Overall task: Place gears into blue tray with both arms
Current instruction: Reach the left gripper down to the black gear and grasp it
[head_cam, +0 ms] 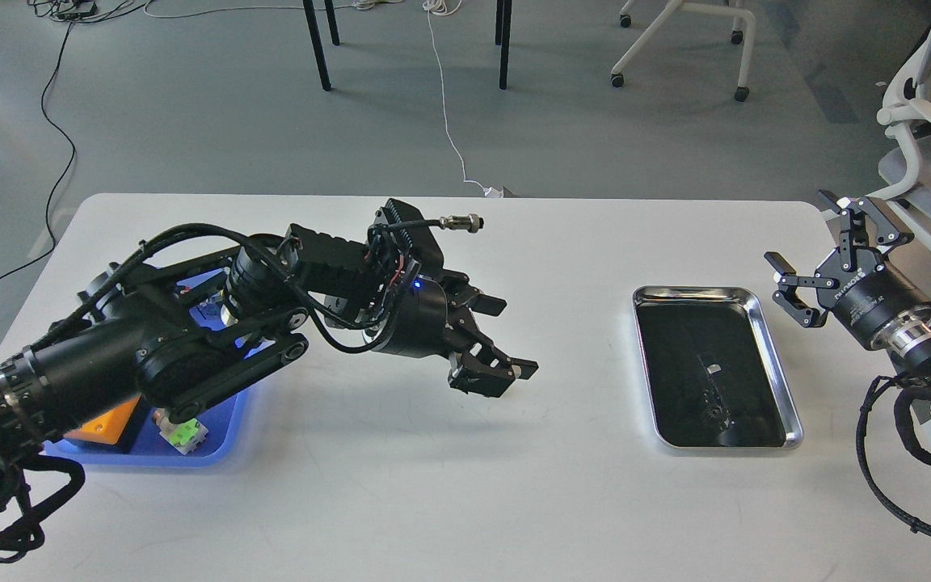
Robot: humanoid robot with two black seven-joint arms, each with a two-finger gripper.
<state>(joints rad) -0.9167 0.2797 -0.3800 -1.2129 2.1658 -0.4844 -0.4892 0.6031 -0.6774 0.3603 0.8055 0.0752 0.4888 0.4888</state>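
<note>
My left arm reaches across the table, and its gripper hangs open and tilted down over the middle, nothing visibly held. The gear that lay on the table there is hidden behind the lower finger. Another small dark gear lies faintly visible in the steel tray. The arm covers most of the blue tray at the left; only its front edge and bits of the back show. My right gripper is open and empty, raised off the table's right edge, beyond the steel tray.
Push-button switches lie in the blue tray, among them a green-and-white one and an orange block. A cable plug sticks out above my left wrist. Office chairs stand off the right side.
</note>
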